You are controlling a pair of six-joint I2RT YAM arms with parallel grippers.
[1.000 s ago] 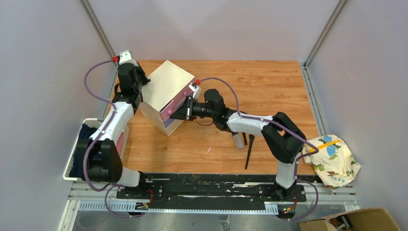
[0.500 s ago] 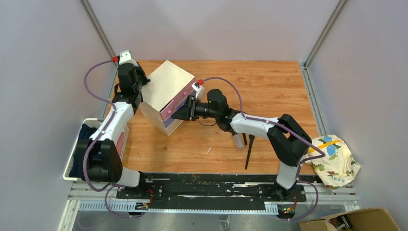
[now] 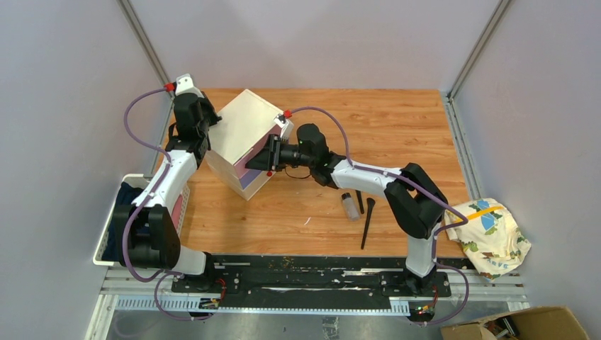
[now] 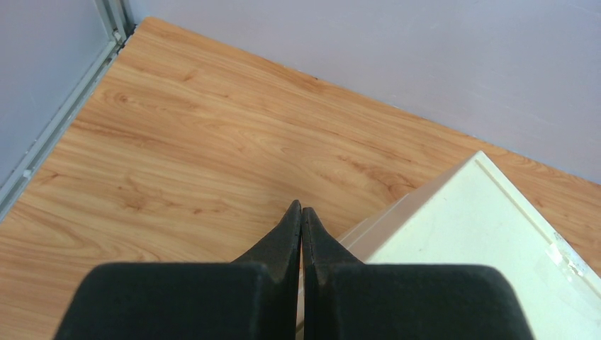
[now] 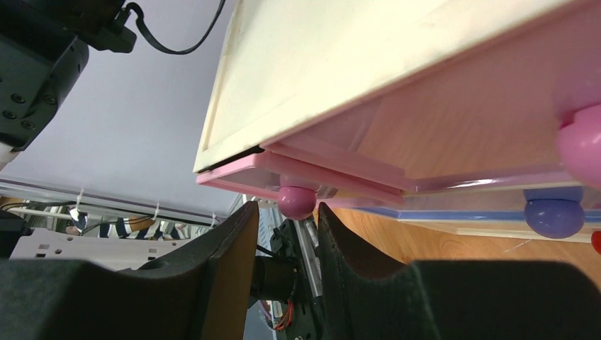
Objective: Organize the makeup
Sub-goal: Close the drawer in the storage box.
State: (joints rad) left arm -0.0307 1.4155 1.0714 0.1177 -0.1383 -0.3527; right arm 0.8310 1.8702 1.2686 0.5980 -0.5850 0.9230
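Parking both arms at the cream box (image 3: 244,127), leaving the makeup loose on the table (image 3: 404,120).
Stretching the right arm low and leftward to the box front, with the right gripper (image 5: 287,212) slightly parted, straddling the pink knob (image 5: 296,201) of the pink drawer (image 5: 461,134), not visibly clamping it. Reaching the left arm far forward, with the left gripper (image 4: 301,210) pinched closed on nothing, just beside the box's back corner. Seeing the clear bottle (image 3: 349,206), black brush (image 3: 366,225) and a shorter black stick (image 3: 359,202) lying on the wood by the right forearm, well apart from the box. Working on wood-grain tabletop inside pale lilac walls, with a white basket (image 3: 113,212) off the left edge and a patterned cloth (image 3: 492,234) off the right.
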